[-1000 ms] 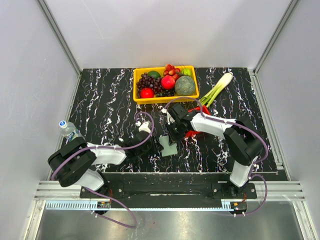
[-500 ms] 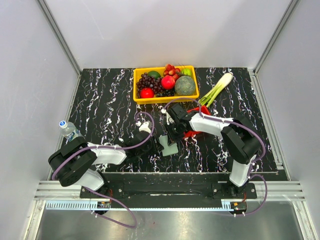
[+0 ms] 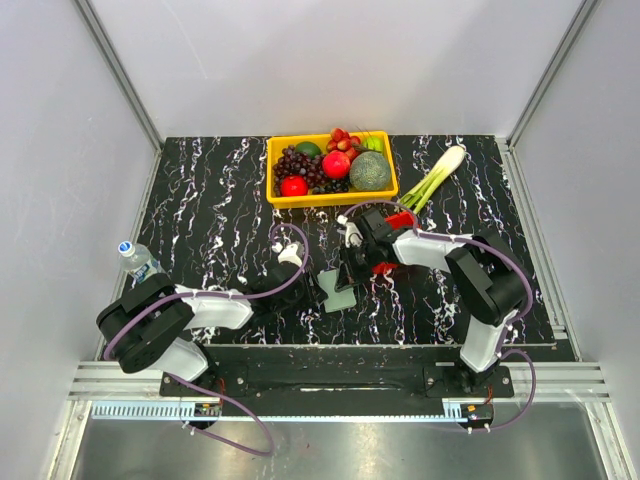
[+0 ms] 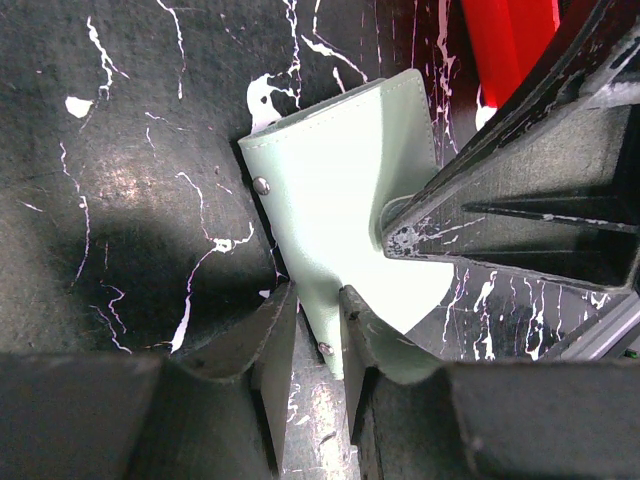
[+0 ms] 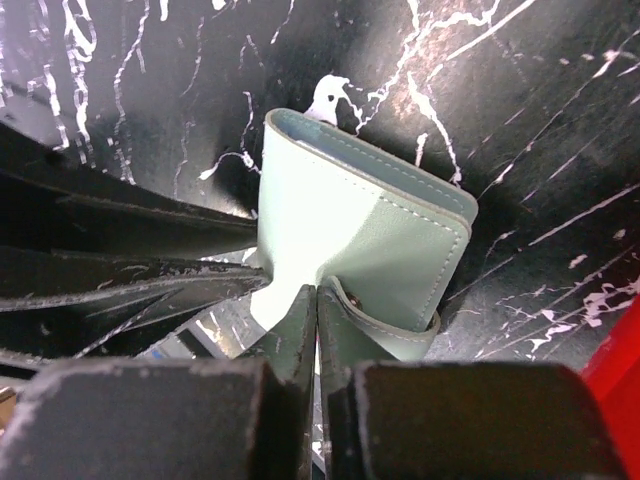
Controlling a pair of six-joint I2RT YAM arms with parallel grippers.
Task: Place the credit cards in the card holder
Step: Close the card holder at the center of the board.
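The card holder (image 3: pixel 339 295), a pale grey-green pouch with a small snap, lies partly unfolded on the black marble table between both arms. In the left wrist view my left gripper (image 4: pixel 315 293) has a flap of the card holder (image 4: pixel 345 190) between its fingers. In the right wrist view my right gripper (image 5: pixel 317 292) is pressed shut at the edge of the card holder (image 5: pixel 350 235), beside the snap tab. In the top view the left gripper (image 3: pixel 318 288) and right gripper (image 3: pixel 349 272) meet over it. No credit cards are in view.
A smooth red object sits behind the right wrist, mostly hidden by the arm. A yellow tray (image 3: pixel 272 170) of fruit stands at the back, with a leek (image 3: pixel 435 178) to its right. A water bottle (image 3: pixel 137 258) lies at the left edge.
My right wrist has shifted to the right and turned, still at the card holder. The left arm and the card holder have barely moved.
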